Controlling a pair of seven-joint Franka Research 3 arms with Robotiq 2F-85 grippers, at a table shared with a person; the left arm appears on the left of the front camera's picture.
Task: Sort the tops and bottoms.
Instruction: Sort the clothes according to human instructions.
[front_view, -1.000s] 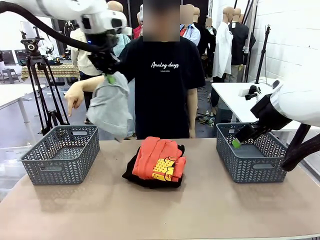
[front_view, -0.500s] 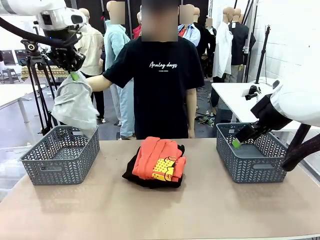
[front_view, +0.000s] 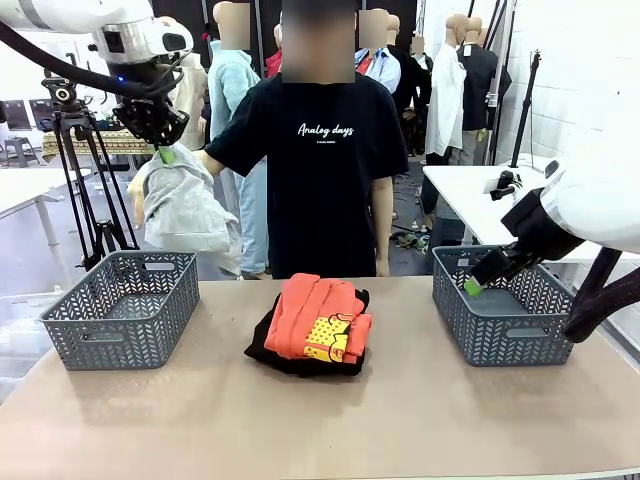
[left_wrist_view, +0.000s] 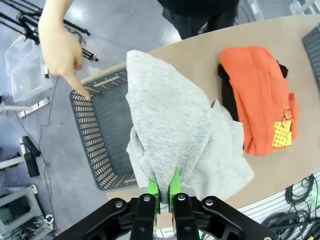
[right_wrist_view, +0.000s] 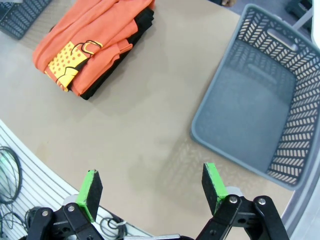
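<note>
Left gripper (front_view: 165, 154) is hanging high above the table's left end, jaws pinched fully together on a fold of the pale grey-white soft top (front_view: 186, 206). Top is dangling free in the air, over the far rim of the left grey plastic lattice basket (front_view: 100, 342), not touching it. In the left wrist view the cloth is draping down from the green pads (left_wrist_view: 153, 188) and covering part of that basket.

Person in a black T-shirt is standing at the far side. Their hand (left_wrist_view: 59, 49) is pointing an index finger down at the left basket's far rim; possibly touching it, hard to tell.

Bright orange folded top with a yellow cartoon print patch (front_view: 316, 316) is lying at the middle of the brown table (front_view: 400, 425), stacked on the plain black folded bottoms (front_view: 300, 363), whose edges are sticking out underneath.

Right gripper (front_view: 478, 278) is hovering over the near-left corner of the right grey plastic lattice basket (front_view: 490, 342), jaws spread wide and gripping nothing.
</note>
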